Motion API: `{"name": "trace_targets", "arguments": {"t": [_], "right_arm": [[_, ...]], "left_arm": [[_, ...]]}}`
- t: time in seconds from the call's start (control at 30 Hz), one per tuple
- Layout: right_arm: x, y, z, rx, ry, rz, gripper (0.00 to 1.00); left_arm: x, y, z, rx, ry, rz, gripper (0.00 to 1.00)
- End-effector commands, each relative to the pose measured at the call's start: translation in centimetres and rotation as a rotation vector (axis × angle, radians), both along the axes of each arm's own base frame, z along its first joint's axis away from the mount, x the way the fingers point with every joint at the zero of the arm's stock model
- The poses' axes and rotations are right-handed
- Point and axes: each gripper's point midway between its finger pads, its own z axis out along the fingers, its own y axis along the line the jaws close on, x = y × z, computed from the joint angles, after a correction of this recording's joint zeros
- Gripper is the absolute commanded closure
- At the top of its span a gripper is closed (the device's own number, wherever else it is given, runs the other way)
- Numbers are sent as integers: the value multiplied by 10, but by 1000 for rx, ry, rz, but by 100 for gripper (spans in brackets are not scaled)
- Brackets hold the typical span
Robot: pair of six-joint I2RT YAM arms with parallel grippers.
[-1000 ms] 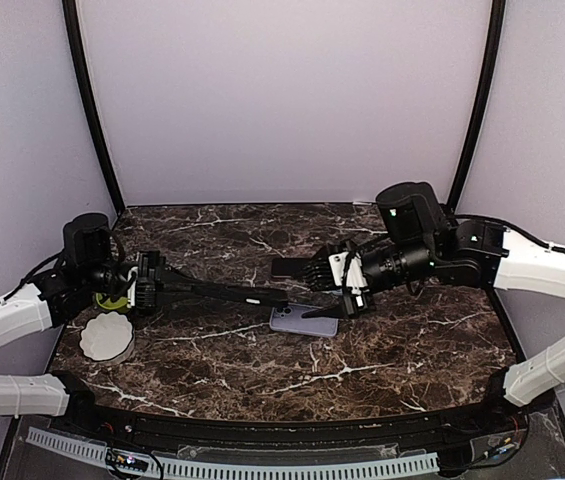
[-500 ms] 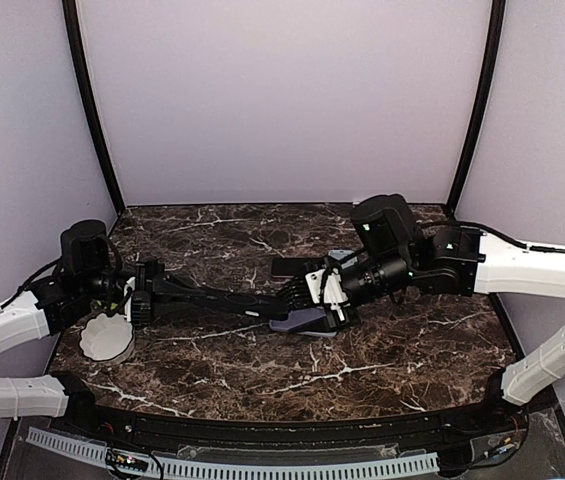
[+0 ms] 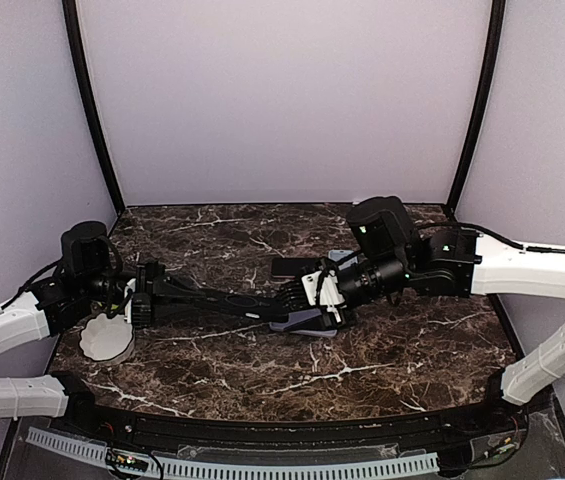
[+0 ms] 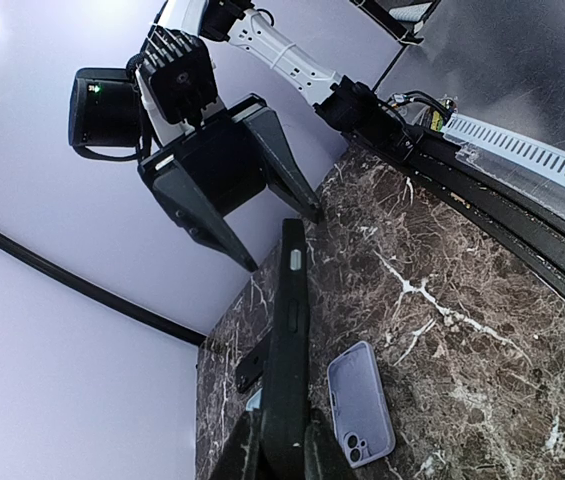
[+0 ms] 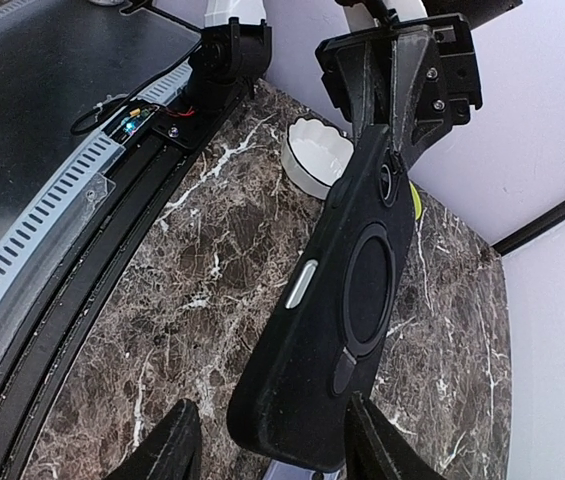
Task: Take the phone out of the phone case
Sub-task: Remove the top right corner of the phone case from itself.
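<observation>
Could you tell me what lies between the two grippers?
The black phone case: the left gripper holds it, far end inside the right gripper; right wrist view.

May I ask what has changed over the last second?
The right gripper moved left, its narrowing jaws now straddling the free end of the black phone case. The left gripper stayed clamped on the other end; lilac phone and white bowl unmoved.

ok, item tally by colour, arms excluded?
Black: 2 (black ring-marked phone case, black flat slab)
Lavender: 1 (lavender phone-shaped slab)
White: 1 (white scalloped bowl)
Yellow-green: 1 (yellow-green object, mostly hidden)
Light blue: 1 (light-blue slab, partly hidden)
Total: 6
</observation>
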Motion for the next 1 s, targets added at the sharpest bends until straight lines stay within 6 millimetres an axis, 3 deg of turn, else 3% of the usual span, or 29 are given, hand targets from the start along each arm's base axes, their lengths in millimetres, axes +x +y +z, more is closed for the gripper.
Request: {"name": "trace_targets", "arguments": {"t": [0.0, 0.57, 0.97], "right_arm": [[0, 9, 12, 46, -32, 10, 52], [-5, 9, 3, 24, -4, 25, 70], [-9, 10, 0, 11, 18, 40, 88]], "left_arm": [[-9, 0, 18, -58, -86, -42, 100], [-12, -1, 18, -59, -89, -50, 100], [-13, 0, 20, -64, -113, -44, 100]]}}
